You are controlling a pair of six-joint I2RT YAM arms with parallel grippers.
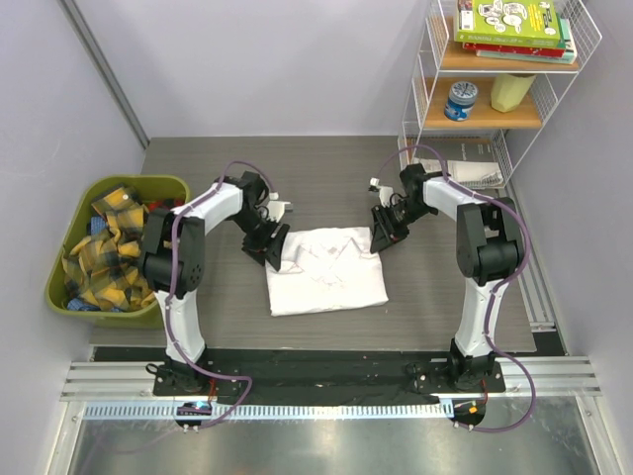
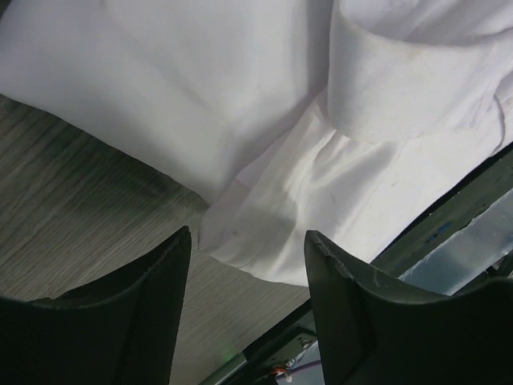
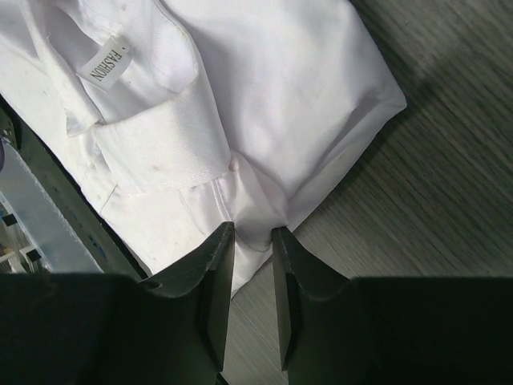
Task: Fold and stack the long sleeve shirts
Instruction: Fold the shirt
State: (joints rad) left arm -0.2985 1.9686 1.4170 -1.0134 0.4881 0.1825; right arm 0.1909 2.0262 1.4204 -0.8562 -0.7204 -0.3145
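Long sleeve shirt (image 1: 326, 269), white, folded, lay centred on desk (image 1: 326, 178), bare wood beyond each edge. I noted left claw (image 2: 248, 241) released astride one far corner, right claw (image 3: 252, 233) pinching the other, arms angled inward.

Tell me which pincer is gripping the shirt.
The right pincer: it is closed on a fold of the white shirt, while the left pincer gapes open.

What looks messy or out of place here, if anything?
Nothing is spilled or broken. The white shirt lies slightly crooked on the table, and its collar shows faint brownish specks. At the left, plaid cloths are heaped in the green bin, some draped over its rim.
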